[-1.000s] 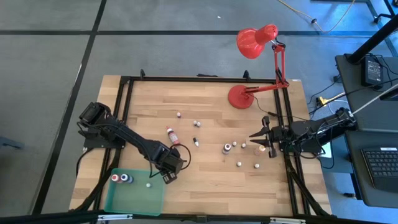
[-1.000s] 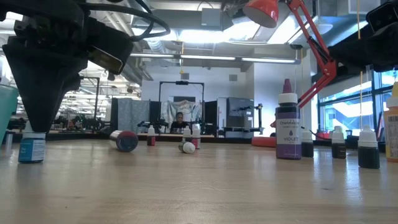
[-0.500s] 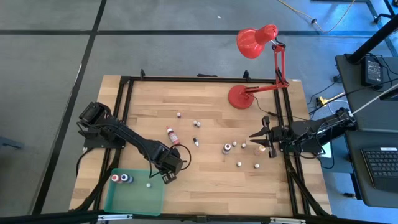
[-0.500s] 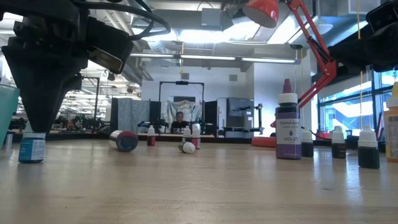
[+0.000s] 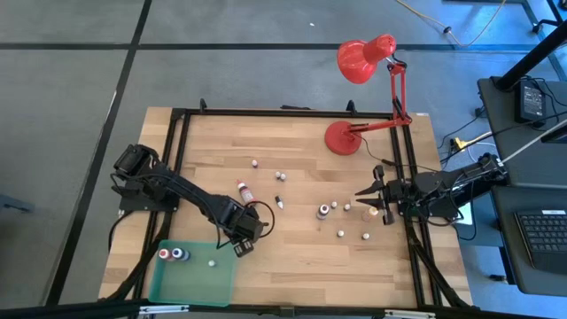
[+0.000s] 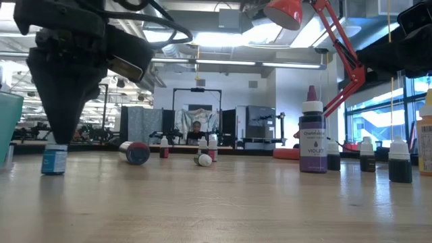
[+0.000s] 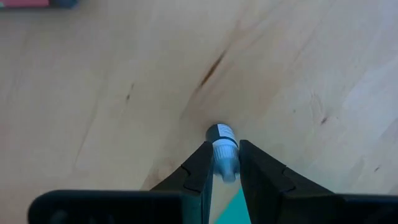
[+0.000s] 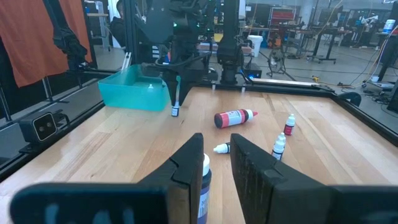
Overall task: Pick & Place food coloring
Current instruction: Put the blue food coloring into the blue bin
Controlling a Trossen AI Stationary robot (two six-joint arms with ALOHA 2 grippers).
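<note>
The left hand (image 7: 224, 163) pinches 1 small blue-labelled bottle (image 7: 223, 144), its cap hidden between the fingers; the right hand (image 5: 370, 200) is partly open.

A: On the high view the small bottles (image 5: 340, 233) scattered over the bench (image 5: 301, 257) are too tiny to tell their colours, and the left gripper (image 5: 241, 247) covers whatever sits between its fingers near the green tray (image 5: 197, 283).

B: The left wrist view shows a little bottle (image 7: 224, 151) there, but its label is too blurred to read, and only a sliver of tray shows at the edge.

A: The right gripper (image 5: 364, 192) by the bench's right edge?

B: Its fingers (image 8: 186, 171) hide most of a dark bottle (image 8: 204, 186). In the low view the orange bottle (image 6: 426, 138) is cut off by the frame
</note>
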